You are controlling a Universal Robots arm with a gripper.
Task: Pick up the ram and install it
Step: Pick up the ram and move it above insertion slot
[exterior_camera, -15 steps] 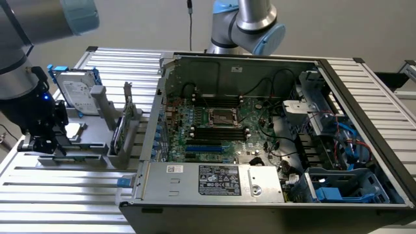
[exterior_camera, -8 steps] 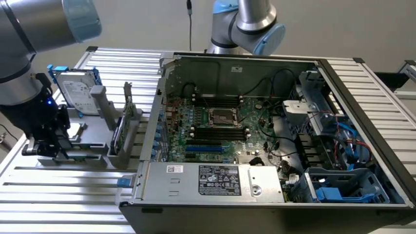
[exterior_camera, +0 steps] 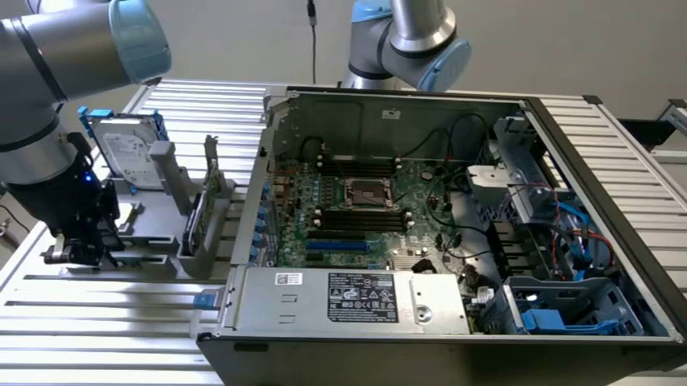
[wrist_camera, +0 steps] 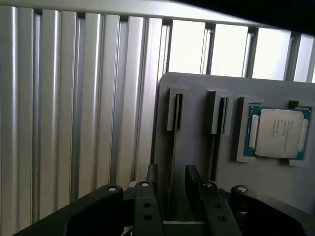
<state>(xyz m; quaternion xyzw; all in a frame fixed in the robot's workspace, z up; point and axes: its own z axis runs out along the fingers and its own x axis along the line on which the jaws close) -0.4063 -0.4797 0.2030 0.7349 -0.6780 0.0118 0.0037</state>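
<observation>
My gripper (wrist_camera: 171, 172) hangs low over a grey holder (wrist_camera: 197, 88) and is open, one finger (wrist_camera: 152, 172) on each side of a narrow slot. A thin dark strip (wrist_camera: 175, 132) stands on edge in that slot; it looks like the ram, though its colour does not show. A second slot (wrist_camera: 221, 118) beside it holds a similar dark edge. In the exterior view the gripper (exterior_camera: 77, 253) is at the left end of the holder (exterior_camera: 150, 241), left of the open computer case (exterior_camera: 429, 104). Black memory slots (exterior_camera: 359, 219) lie on the motherboard.
A square silver processor (wrist_camera: 279, 132) sits in a recess of the holder. A hard drive (exterior_camera: 124, 149) and a green card (exterior_camera: 204, 205) stand upright on the holder. A second arm (exterior_camera: 413, 40) rises behind the case. The table is ribbed metal (exterior_camera: 96, 322).
</observation>
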